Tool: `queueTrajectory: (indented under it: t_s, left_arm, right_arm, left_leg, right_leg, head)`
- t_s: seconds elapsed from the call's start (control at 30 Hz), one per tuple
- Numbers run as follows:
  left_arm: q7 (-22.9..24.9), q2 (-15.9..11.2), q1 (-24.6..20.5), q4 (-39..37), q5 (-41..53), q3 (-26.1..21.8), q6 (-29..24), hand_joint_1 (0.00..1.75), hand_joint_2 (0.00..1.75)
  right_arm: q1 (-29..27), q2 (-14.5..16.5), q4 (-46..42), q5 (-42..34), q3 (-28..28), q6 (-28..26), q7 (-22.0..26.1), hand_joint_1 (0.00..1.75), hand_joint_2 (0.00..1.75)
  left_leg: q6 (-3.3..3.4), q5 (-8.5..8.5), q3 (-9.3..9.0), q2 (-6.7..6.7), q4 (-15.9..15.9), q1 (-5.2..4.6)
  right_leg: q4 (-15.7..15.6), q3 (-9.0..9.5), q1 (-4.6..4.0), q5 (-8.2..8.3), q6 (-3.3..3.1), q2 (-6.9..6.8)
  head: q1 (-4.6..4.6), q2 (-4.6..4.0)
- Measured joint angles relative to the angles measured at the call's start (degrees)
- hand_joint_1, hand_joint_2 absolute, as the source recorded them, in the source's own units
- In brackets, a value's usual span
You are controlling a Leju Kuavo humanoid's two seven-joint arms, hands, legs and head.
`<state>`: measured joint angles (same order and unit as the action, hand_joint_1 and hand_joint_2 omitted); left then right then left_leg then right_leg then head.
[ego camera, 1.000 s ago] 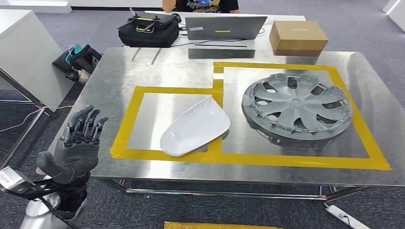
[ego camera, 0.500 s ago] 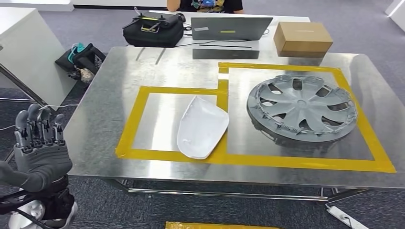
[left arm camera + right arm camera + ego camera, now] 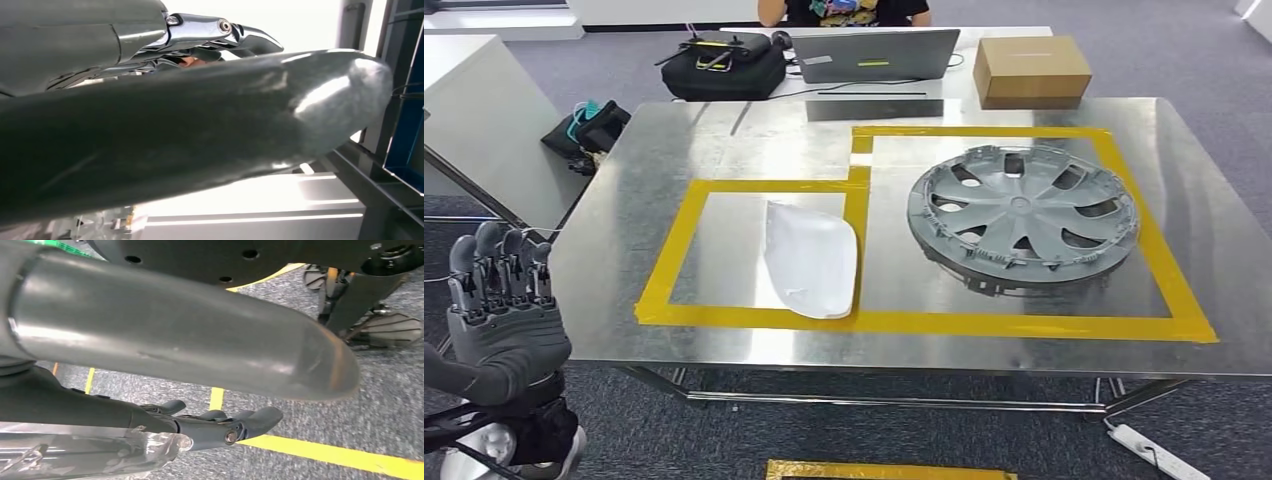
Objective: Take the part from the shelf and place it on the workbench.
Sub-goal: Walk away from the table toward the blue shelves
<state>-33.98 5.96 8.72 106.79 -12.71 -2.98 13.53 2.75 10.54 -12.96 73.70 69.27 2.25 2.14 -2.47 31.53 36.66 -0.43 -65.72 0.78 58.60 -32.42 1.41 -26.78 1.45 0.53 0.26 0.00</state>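
The white curved part [image 3: 812, 258] lies flat on the steel workbench [image 3: 674, 140], inside the left yellow-taped square, its near end touching the tape. My left hand [image 3: 502, 320] is raised beside the bench's near left corner, off the table, fingers upright and apart, holding nothing. In the left wrist view that hand [image 3: 200, 125] shows its thick thumb and bare fingers. My right hand [image 3: 175, 340] hangs over the carpet with its fingers stretched out and nothing in them.
A grey hubcap [image 3: 1022, 215] lies in the right taped square. Beyond the bench are a laptop [image 3: 874, 55], a cardboard box [image 3: 1031, 70], a black bag [image 3: 724, 68] and a seated person [image 3: 844, 10]. A white cabinet [image 3: 474, 120] stands left; a power strip [image 3: 1154, 455] lies on the floor.
My left hand has pulled back left and down, away from the bench. The white part has turned from slanting across the tape to lying lengthwise inside the left square. The camera has shifted slightly.
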Motion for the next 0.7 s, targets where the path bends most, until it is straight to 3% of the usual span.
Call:
queueTrajectory:
  t_s: [0.07, 0.1, 0.13, 0.2, 0.27, 0.3, 0.37, 0.4, 0.47, 0.53, 0.57, 0.6, 0.63, 0.7]
  left_arm:
    - [0.1, 0.0, 0.0, 0.0, -0.1, -0.1, 0.0, 0.0, 0.0]
    - [0.1, 0.0, 0.0, 0.0, -0.2, -0.1, 0.0, 0.0, 0.0]
    - [0.1, 0.0, 0.0, 0.0, -0.2, -0.2, 0.0, 0.0, 0.0]
    - [0.1, 0.0, -0.1, 0.0, -0.3, -0.2, 0.0, 0.0, 0.0]
    - [0.1, 0.1, -0.4, 0.0, -0.3, -0.2, 0.0, 0.0, 0.0]
    - [0.1, 0.1, -0.4, 0.0, -0.3, -0.2, 0.0, 0.0, 0.0]
    - [0.2, 0.2, -0.4, 0.0, -0.3, -0.2, 0.0, 0.0, 0.0]
    - [0.3, 0.2, -0.4, 0.0, -0.3, -0.2, 0.0, 0.0, 0.0]
    - [0.7, 0.3, -0.5, -0.1, -0.4, -0.3, 0.0, 0.0, 0.0]
    - [0.9, 0.3, -0.5, -0.2, -0.5, -0.3, 0.0, 0.0, 0.0]
    - [1.0, 0.4, -0.4, -0.2, -0.5, -0.3, 0.0, 0.0, 0.0]
    - [1.0, 0.4, -0.4, -0.3, -0.5, -0.3, 0.0, 0.0, 0.0]
    - [1.1, 0.4, -0.4, -0.3, -0.5, -0.3, 0.0, 0.0, 0.0]
    - [1.1, 0.4, -0.4, -0.4, -0.6, -0.3, 0.0, 0.0, 0.0]
  right_arm:
    - [0.0, 0.0, 0.0, 0.0, 0.0, 0.0, 0.0, 0.0, 0.0]
    - [0.0, 0.0, 0.0, 0.0, 0.0, 0.1, 0.0, 0.0, 0.0]
    - [0.0, 0.0, 0.0, 0.0, 0.0, 0.1, 0.0, 0.0, 0.0]
    - [0.0, 0.0, 0.0, 0.0, 0.1, 0.1, 0.0, 0.0, 0.0]
    - [0.0, 0.0, 0.0, 0.0, 0.1, 0.1, 0.0, 0.0, 0.0]
    - [0.0, 0.0, 0.0, 0.0, 0.2, 0.1, 0.0, 0.0, 0.0]
    - [0.0, -0.1, 0.0, 0.0, 0.3, 0.1, 0.0, 0.0, 0.0]
    - [-0.1, -0.1, 0.0, 0.0, 0.4, 0.1, 0.0, 0.0, 0.0]
    - [-0.2, -0.1, 0.0, 0.0, 0.5, 0.1, -0.1, 0.0, 0.0]
    - [-0.2, -0.1, 0.0, 0.0, 0.5, 0.2, -0.2, 0.0, 0.0]
    - [-0.1, -0.1, 0.0, 0.0, 0.5, 0.2, -0.3, 0.0, 0.0]
    - [-0.1, -0.1, 0.0, 0.0, 0.5, 0.2, -0.3, 0.0, 0.0]
    - [-0.1, -0.1, 0.0, 0.0, 0.5, 0.2, -0.4, 0.0, 0.0]
    - [0.0, -0.1, 0.0, 0.0, 0.6, 0.2, -0.5, 0.0, 0.0]
  left_leg:
    - [0.0, 3.01, 1.89, 0.0, -6.3, -0.02]
    - [0.11, 2.86, 1.69, 0.0, -7.1, -0.03]
    - [0.31, 1.75, 0.48, 0.0, -5.9, -0.06]
    - [0.86, -1.16, -4.34, 0.0, 0.9, -0.18]
    - [1.26, -2.26, -8.52, -0.03, 7.5, -0.41]
    - [1.42, -2.23, -9.26, -0.06, 9.1, -0.56]
    - [2.01, -2.65, -8.75, -0.04, 9.9, -0.67]
    - [2.43, -3.1, -8.39, 0.02, 9.9, -0.65]
    - [3.26, -4.11, -7.56, 0.21, 10.1, -0.51]
    - [3.68, -5.07, -6.43, 0.34, 10.1, -0.65]
    - [3.72, -5.59, -5.79, 0.39, 10.0, -0.74]
    - [3.73, -6.12, -5.11, 0.41, 10.0, -0.82]
    - [3.68, -6.66, -4.43, 0.42, 10.0, -0.86]
    - [3.42, -7.69, -3.27, 0.37, 9.9, -0.89]
  right_leg:
    - [0.0, -1.05, -0.26, 0.73, -0.38, -0.17]
    - [0.0, -1.56, -0.38, 1.11, -0.42, -0.21]
    - [0.0, -2.06, -0.48, 1.5, -0.38, -0.22]
    - [0.1, -2.87, -0.62, 2.27, -0.07, -0.17]
    - [0.1, -3.51, -0.79, 3.07, 0.56, -0.12]
    - [0.1, -3.78, -0.82, 3.53, 0.95, -0.12]
    - [-0.1, -4.19, -0.7, 4.39, 1.76, -0.12]
    - [0.1, -4.55, -0.61, 3.93, 2.09, -0.15]
    - [3.5, -5.81, -0.54, 0.14, 2.57, -0.17]
    - [10.4, -7.47, -0.58, -5.17, 2.84, -0.19]
    - [13.4, -7.89, -0.6, -6.58, 2.9, -0.18]
    - [15.2, -7.68, -0.63, -6.85, 2.91, -0.18]
    - [15.1, -6.56, -0.68, -5.98, 2.87, -0.18]
    - [9.1, -1.44, -0.78, -3.06, 2.59, -0.18]
  head:
    - [-0.03, 0.0]
    - [-0.04, 0.0]
    - [-0.03, 0.0]
    - [-0.04, 0.0]
    - [-0.02, 0.0]
    - [-0.02, 0.0]
    - [-0.04, 0.0]
    - [-0.02, 0.0]
    - [0.15, 0.0]
    - [0.31, 0.0]
    - [0.31, 0.0]
    - [0.29, 0.0]
    - [0.3, 0.0]
    - [0.31, 0.0]
